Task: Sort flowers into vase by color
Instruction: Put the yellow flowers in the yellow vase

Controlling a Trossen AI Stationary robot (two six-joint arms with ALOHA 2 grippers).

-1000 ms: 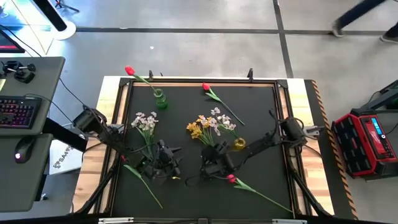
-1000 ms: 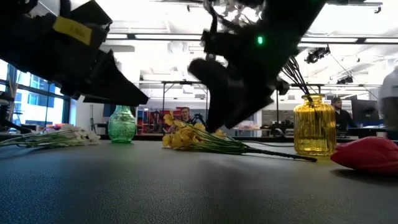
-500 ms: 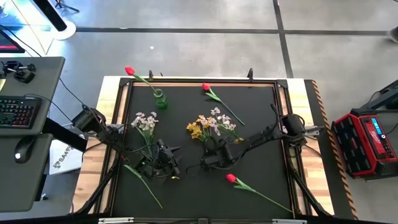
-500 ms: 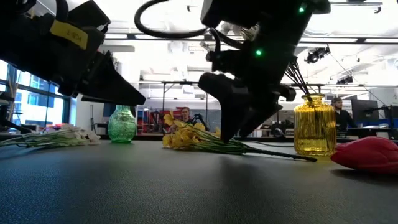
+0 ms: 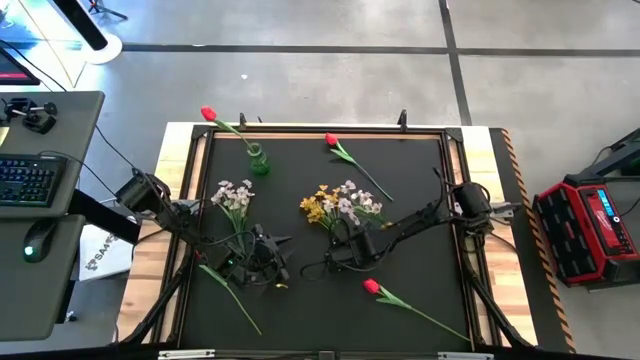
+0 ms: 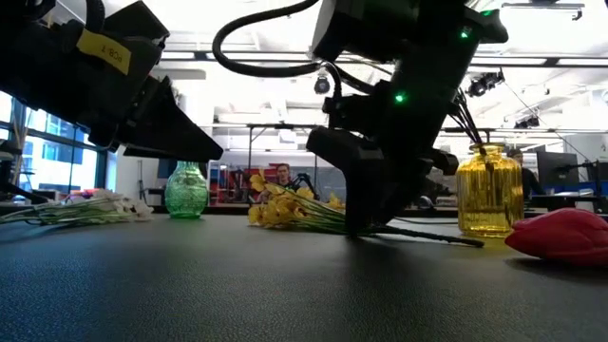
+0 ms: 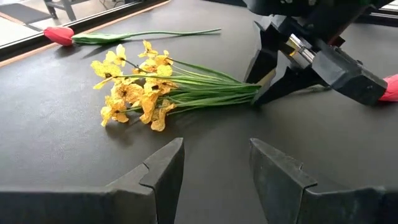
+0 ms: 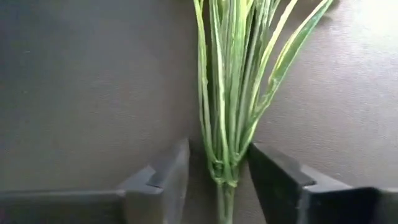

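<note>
Yellow bunch [image 7: 146, 87] stems [image 8: 227, 112] running straight out between right gripper [image 8: 217, 171] jaws — parted, astride, not yet clamped; left gripper [image 7: 214, 165] open, waiting just beside the bunch.

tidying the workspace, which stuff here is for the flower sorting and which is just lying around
For the job:
yellow bunch, right claw around its stems
white bunches
red tulips
green vase
yellow vase

Lying about:
keyboard
mouse
red case

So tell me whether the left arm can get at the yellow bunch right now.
Probably not cleanly: the yellow bunch lies ahead of the left gripper on bare mat, but the right gripper already straddles its stem ends and would be in the way.
</note>
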